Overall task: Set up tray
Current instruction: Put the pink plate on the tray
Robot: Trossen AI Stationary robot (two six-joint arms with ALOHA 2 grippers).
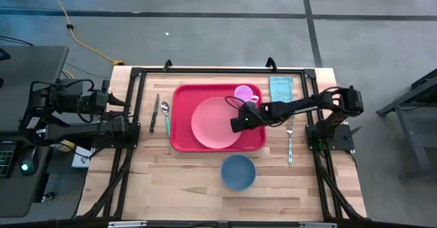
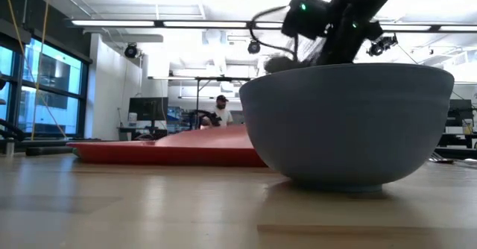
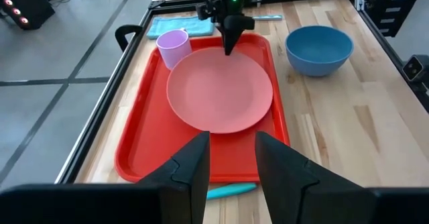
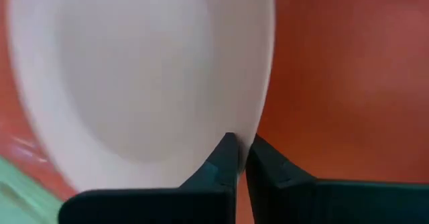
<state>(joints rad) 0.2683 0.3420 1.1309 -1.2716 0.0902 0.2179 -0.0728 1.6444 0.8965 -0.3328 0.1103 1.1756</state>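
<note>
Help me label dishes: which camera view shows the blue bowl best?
The left wrist view: the blue bowl shows whole, rim and inside. High view shows only its top; low view only its side, large at the right; right wrist view misses it.

The large red rectangular plastic tray [image 1: 183,119] with rounded corners and a raised rim lies flat on the wooden table, towards the far side and near the middle. It carries a round pink plate and, in its far right corner, a small pink cup.

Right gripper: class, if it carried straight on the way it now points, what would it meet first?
Most likely the round pink plate: the right gripper, pinching its rim, points across it on the red rectangular plastic tray.
</note>
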